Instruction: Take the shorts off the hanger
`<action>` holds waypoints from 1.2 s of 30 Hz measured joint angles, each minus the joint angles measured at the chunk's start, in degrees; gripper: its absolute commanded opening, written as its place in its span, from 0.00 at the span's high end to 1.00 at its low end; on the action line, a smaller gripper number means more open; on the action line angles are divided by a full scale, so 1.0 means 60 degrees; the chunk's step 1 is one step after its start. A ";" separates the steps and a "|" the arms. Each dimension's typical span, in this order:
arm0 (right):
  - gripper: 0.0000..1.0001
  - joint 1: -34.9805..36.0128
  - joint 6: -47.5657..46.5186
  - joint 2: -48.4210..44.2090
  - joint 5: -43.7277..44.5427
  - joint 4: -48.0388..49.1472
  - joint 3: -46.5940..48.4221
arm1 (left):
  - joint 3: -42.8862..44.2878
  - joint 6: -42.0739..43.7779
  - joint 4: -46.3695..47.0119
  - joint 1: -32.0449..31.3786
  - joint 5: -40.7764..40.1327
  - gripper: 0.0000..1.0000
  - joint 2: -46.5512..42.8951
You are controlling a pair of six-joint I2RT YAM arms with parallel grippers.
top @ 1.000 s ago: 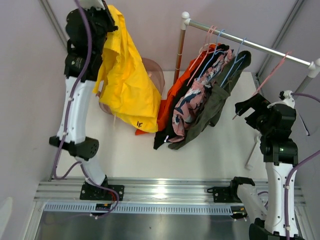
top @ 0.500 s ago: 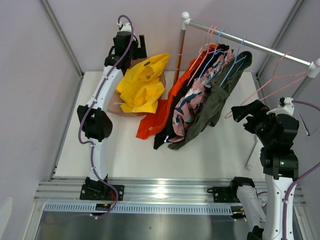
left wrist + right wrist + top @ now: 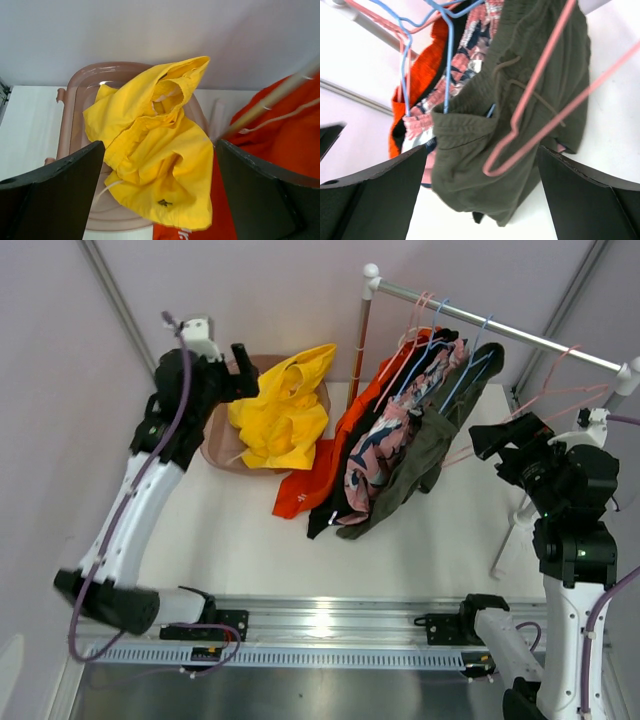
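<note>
Now both stand open and empty: the left end effector point(image 3: 160, 150) hangs over yellow shorts point(image 3: 150, 125) that overhang the basin point(image 3: 75, 100) rim and may slide out; the right end effector point(image 3: 481, 150) may snag the pink hanger point(image 3: 560, 116).

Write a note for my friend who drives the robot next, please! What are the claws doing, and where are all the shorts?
Left gripper: open, empty, pointed at the bright yellow cloth shorts.
Right gripper: open, gripping nothing; a bare pink wire hanger crosses between its jaws in the wrist view, contact unclear.
Done: yellow shorts are off, lying in the pinkish-brown plastic tub at the table's far left.
Left: bright orange shorts, plain black shorts, pink patterned shorts and dark olive-green shorts hang from the metal rail.
</note>
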 measured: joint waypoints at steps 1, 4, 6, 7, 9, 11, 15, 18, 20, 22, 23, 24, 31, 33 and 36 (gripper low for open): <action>0.01 0.0055 0.0102 -0.0015 -0.0033 0.0004 0.0000 | -0.0535 -0.0040 0.0182 -0.0011 0.0069 0.01 -0.0754; 0.02 0.0266 0.0426 -0.0087 -0.0182 0.0277 0.0000 | -0.2080 -0.0058 0.0557 -0.0051 0.0270 0.01 -0.2674; 0.03 0.0437 0.0557 0.0022 -0.0200 0.0554 0.0000 | -0.2962 -0.0069 0.0645 -0.0098 0.0317 0.01 -0.3595; 0.04 0.0568 0.0597 0.0131 -0.0200 0.0743 0.0007 | -0.3326 -0.0076 0.0579 -0.0113 0.0328 0.01 -0.3901; 0.04 0.0991 0.0663 0.0554 -0.0058 0.1031 0.0109 | -0.3891 -0.0124 0.0481 -0.0120 0.0393 0.01 -0.4233; 0.04 0.1483 0.0645 0.1104 0.0222 0.1333 0.0328 | -0.4291 -0.0135 0.0288 -0.0124 0.0506 0.01 -0.4415; 0.07 0.2415 0.0353 0.2463 0.1045 0.1912 0.0907 | -0.5340 -0.0124 -0.0062 -0.0131 0.0630 0.01 -0.4707; 0.10 0.3115 -0.0087 0.3246 0.2073 0.2339 0.1031 | -0.6120 -0.0120 -0.0135 -0.0131 0.0630 0.01 -0.5166; 0.12 0.3588 -0.0455 0.3665 0.2754 0.2463 0.1122 | -0.6393 -0.0120 -0.0157 -0.0131 0.0605 0.01 -0.5355; 0.17 0.3963 -0.0758 0.3974 0.3330 0.2586 0.1249 | -0.6557 -0.0113 -0.0160 -0.0138 0.0514 0.01 -0.5457; 0.19 0.4105 -0.0903 0.4113 0.3614 0.2674 0.1293 | -0.6612 -0.0113 -0.0157 -0.0138 0.0481 0.01 -0.5479; 0.23 0.4200 -0.1045 0.4207 0.3854 0.2783 0.1311 | -0.6655 -0.0113 -0.0142 -0.0138 0.0470 0.01 -0.5497; 0.58 0.4761 -0.1657 0.4331 0.5402 0.2973 0.1315 | -0.6885 -0.0113 -0.0015 -0.0138 0.0510 0.01 -0.5639; 0.66 0.4972 -0.1789 0.4288 0.5719 0.2983 0.1304 | -0.6885 -0.0113 0.0004 -0.0138 0.0532 0.01 -0.5639; 0.83 0.5133 -0.1905 0.4047 0.6047 0.3042 0.1209 | -0.6896 -0.0113 0.0073 -0.0142 0.0590 0.01 -0.5643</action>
